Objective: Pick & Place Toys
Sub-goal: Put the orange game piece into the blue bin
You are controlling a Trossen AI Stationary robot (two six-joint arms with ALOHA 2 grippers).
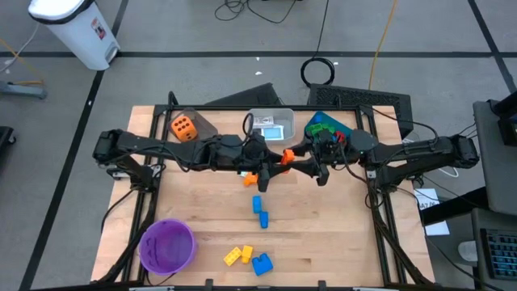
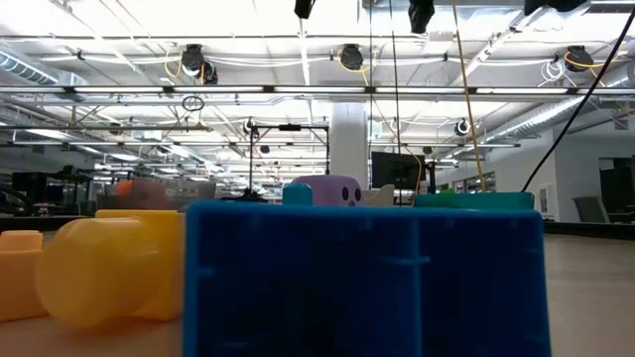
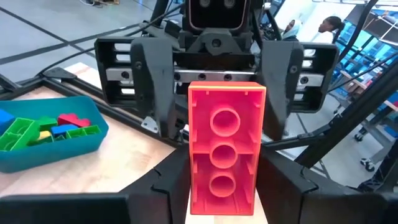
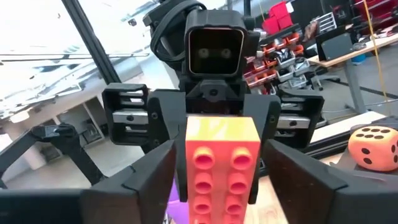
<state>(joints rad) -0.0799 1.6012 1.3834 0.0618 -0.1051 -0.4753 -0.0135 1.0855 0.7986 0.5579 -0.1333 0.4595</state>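
An orange-red brick (image 1: 287, 155) hangs in the air above the table's middle, between my two grippers, which face each other. My left gripper (image 1: 271, 155) comes from the left and is shut on the brick (image 3: 222, 155). My right gripper (image 1: 305, 158) comes from the right. It is open, with one finger (image 4: 149, 174) on either side of the brick (image 4: 221, 168) and a narrow gap showing on both sides. The brick's hollow underside faces the left arm and its studs face the right arm. My left gripper pinches the brick's two long sides (image 3: 191, 186) between its two fingers, near the brick's lower end. The fingers reach in about level from the table's left. The brick stands on end, clear of the table.
Two blue bricks (image 1: 260, 208) lie on the table's middle, a yellow brick (image 1: 234, 255) and a blue one (image 1: 262, 263) near the front edge. A purple bowl (image 1: 167, 245) stands front left. At the back stand a grey bin with an orange die (image 1: 183, 128), a white bin (image 1: 271, 125) and a teal bin (image 1: 327, 125).
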